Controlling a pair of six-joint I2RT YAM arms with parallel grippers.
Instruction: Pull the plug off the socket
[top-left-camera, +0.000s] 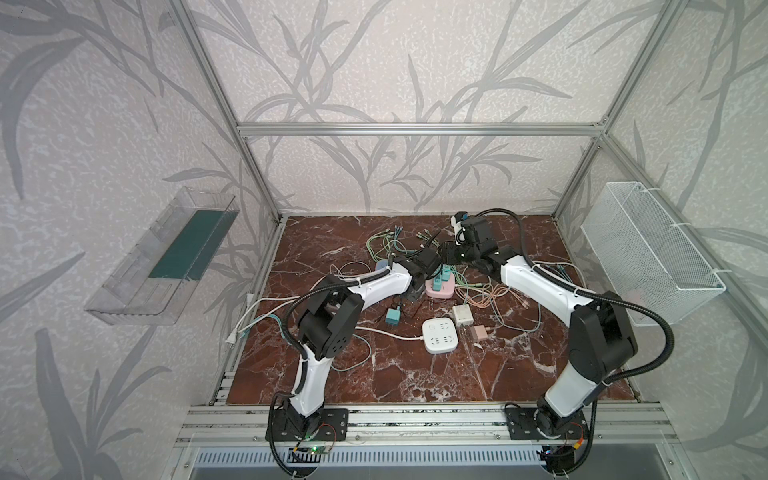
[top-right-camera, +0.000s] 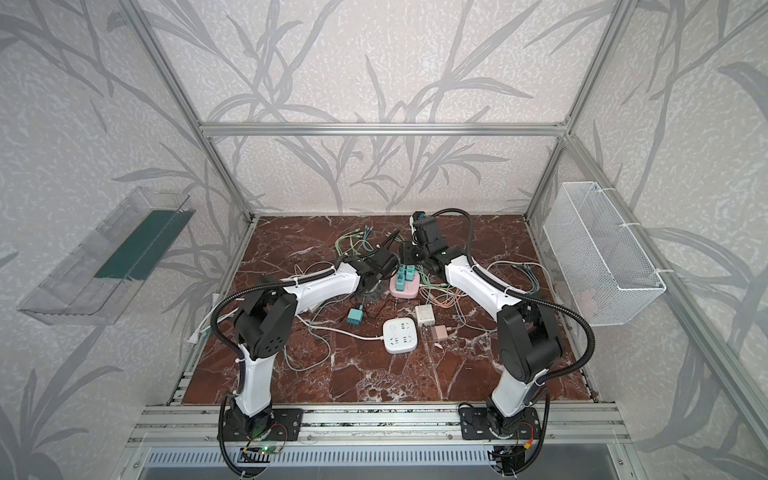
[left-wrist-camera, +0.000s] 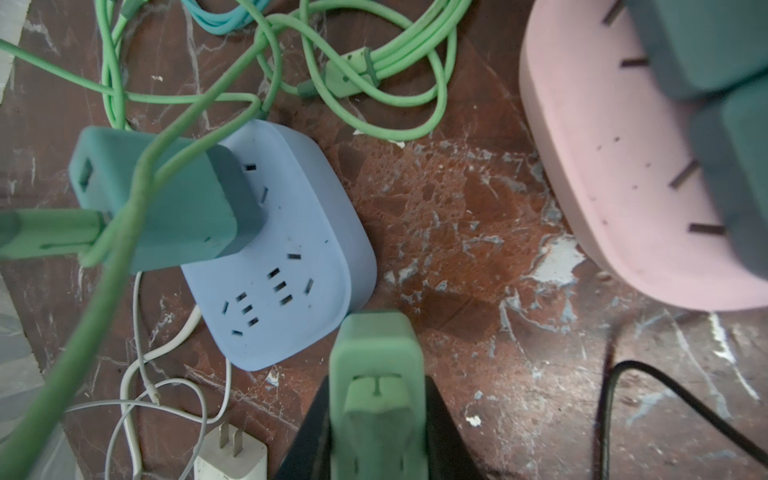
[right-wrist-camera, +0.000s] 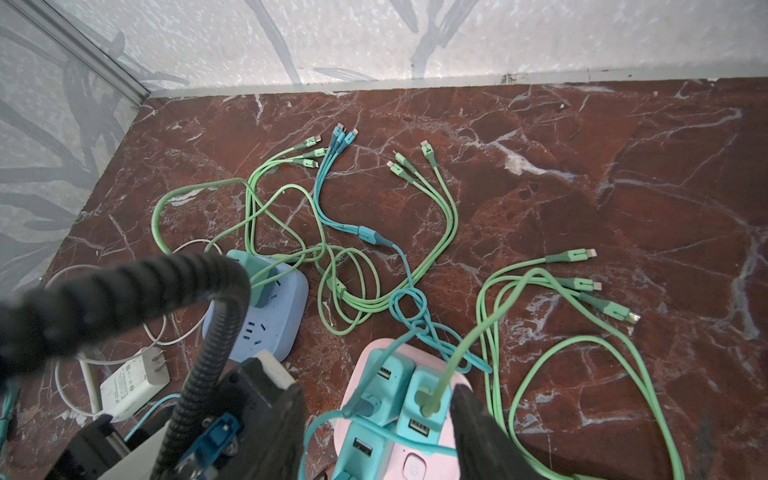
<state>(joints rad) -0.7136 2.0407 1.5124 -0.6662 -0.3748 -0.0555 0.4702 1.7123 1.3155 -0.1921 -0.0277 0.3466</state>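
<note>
Worktop (top-left-camera: 415, 374): both arms reach in to the centre. Left gripper (left-wrist-camera: 376, 332): jaws closed on a green plug, tip down between the blue socket (left-wrist-camera: 299, 249) and the pink socket (top-left-camera: 448, 291), right at the blue one's edge. Right gripper (top-left-camera: 448, 258) is over the pink socket. Its jaws are part open, and it's gripping nothing. Pink socket sits mid-worktop, blue socket just left of it, white socket (top-left-camera: 440, 336) nearer the front edge. Three teal plugs stand seated in the pink socket, one more in the blue. Cables (right-wrist-camera: 353, 291) sprawl toward the far edge.
</note>
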